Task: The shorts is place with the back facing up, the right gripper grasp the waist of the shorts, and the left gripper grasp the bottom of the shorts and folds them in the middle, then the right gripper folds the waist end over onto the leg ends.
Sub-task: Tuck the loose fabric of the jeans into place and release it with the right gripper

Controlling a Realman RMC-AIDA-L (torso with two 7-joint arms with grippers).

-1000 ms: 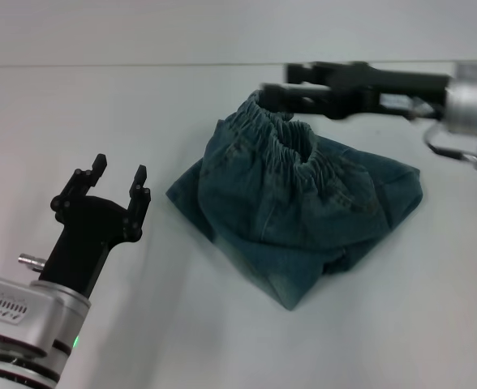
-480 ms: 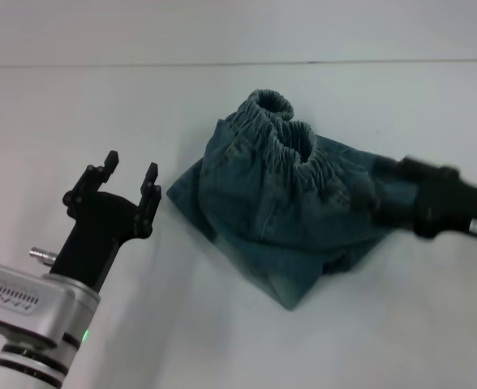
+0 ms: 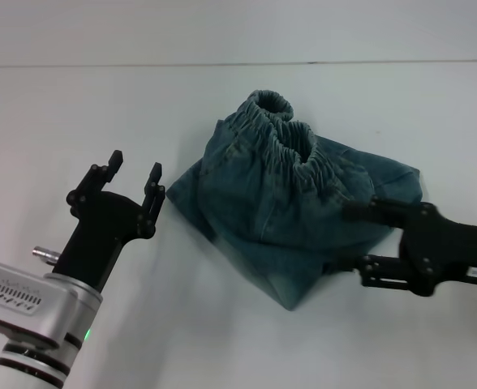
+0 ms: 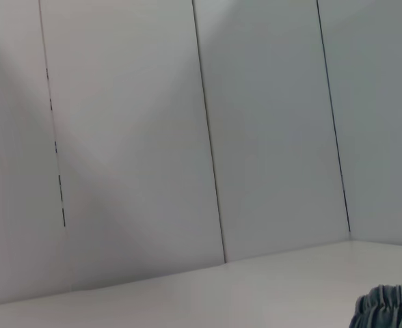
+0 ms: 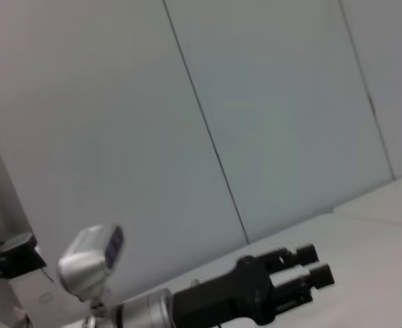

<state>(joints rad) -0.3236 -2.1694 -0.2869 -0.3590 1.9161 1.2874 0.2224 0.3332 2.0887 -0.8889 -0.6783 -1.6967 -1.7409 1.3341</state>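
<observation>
— Since a second ago, what has moved?

— Mostly the right gripper (image 3: 344,239). It was up at the waistband, at about one o'clock of the heap; now it reaches in from four o'clock, over the near-right edge of the shorts (image 3: 291,207). Its fingers are spread, one hovering over the denim, the other beside the fold below, with nothing clamped. The left gripper (image 3: 133,182) has crept closer to the cloth and hovers at nine o'clock, fingers apart, gripping nothing.

— And the shorts themselves?

— Unmoved: a rumpled mound at the middle of the white table (image 3: 100,105), elastic waist (image 3: 291,134) bunched up at twelve o'clock, a faded corner pointing to six.

— How will they handle?

— My guess: soft and floppy but fairly heavy for cloth, so they'll sag and drag instead of holding shape. The gathered waistband is thick and should pinch securely. The hems aren't visible in this heap, so I can't tell where the left would take hold.
</observation>
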